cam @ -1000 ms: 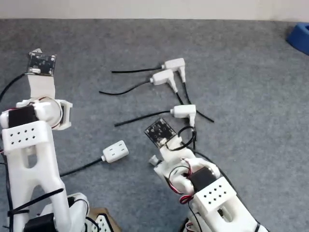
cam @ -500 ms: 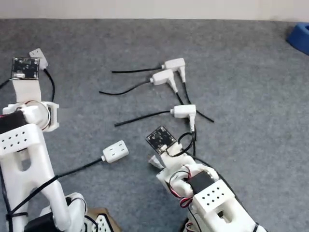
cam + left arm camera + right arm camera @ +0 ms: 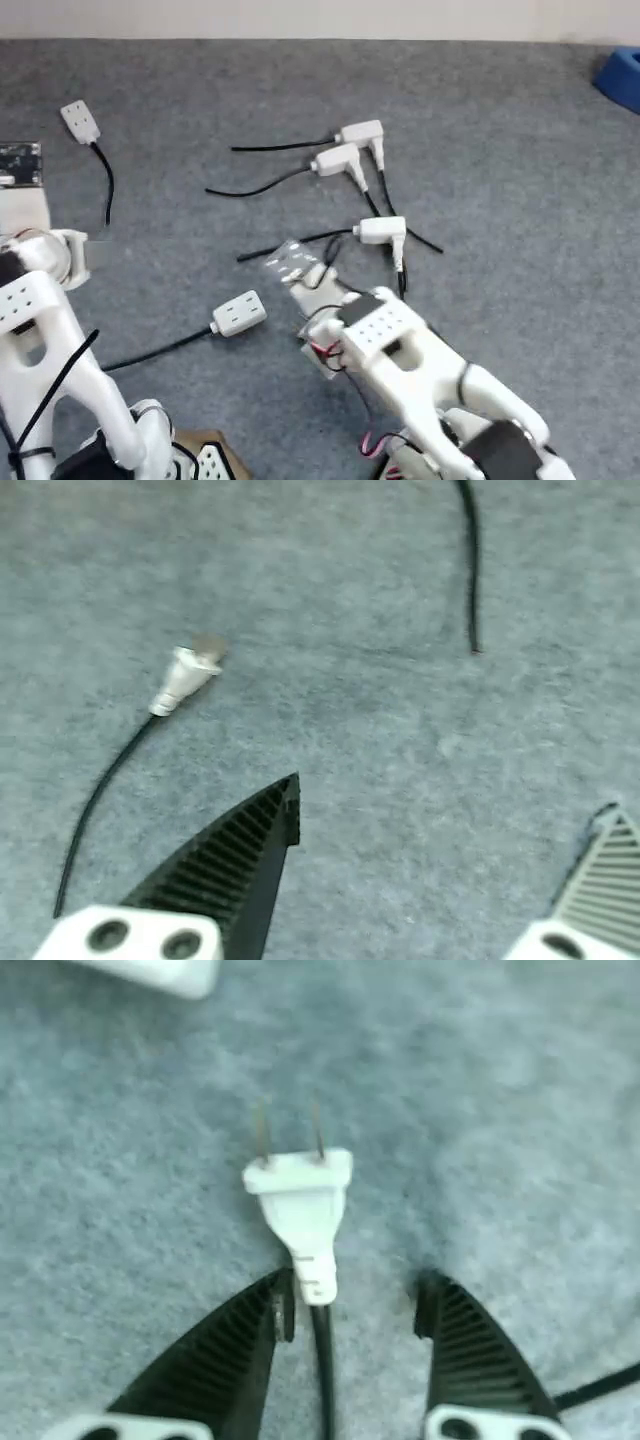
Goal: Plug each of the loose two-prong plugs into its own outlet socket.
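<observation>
Two-prong plug (image 3: 300,1195): is lying flat on the carpet, prongs pointing away from the right gripper (image 3: 355,1285), its black cord running back between the fingers.
Right pincer: is standing narrowly parted, flanking the plug's tail, gripping nothing.
Left gripper (image 3: 450,795): is gaping wide over carpet, holding nothing.
Surface: grey carpet (image 3: 520,200) is covering everything; a pale wall (image 3: 300,18) is running along the far edge.
Around: an outlet socket (image 3: 238,312) is lying beside the right arm, three white connectors (image 3: 338,160) are clustering beyond it, and a blue object (image 3: 620,75) is sitting in the corner.
Second plug (image 3: 185,675): is lying near the left gripper.
</observation>
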Controlling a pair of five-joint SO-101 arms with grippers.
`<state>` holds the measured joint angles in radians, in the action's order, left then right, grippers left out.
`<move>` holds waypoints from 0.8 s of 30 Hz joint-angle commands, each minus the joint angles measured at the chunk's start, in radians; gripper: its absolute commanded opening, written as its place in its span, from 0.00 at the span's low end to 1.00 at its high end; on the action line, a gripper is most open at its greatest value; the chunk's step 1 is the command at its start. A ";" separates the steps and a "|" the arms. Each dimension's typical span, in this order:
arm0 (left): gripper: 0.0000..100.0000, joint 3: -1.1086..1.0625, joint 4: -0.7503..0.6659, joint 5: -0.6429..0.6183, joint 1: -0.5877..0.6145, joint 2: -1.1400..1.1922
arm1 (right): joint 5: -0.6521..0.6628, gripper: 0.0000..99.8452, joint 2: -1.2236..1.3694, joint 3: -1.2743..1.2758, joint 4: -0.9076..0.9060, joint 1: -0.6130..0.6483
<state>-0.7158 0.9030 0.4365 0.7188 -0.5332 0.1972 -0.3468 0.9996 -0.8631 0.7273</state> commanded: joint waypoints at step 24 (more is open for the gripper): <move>0.42 -0.013 -0.063 0.038 0.045 -0.001 | -0.097 0.10 0.022 -0.056 -0.005 0.004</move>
<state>-0.7311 0.8539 0.4687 0.7679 -0.5332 0.1066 -0.3253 0.9797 -0.8569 0.6797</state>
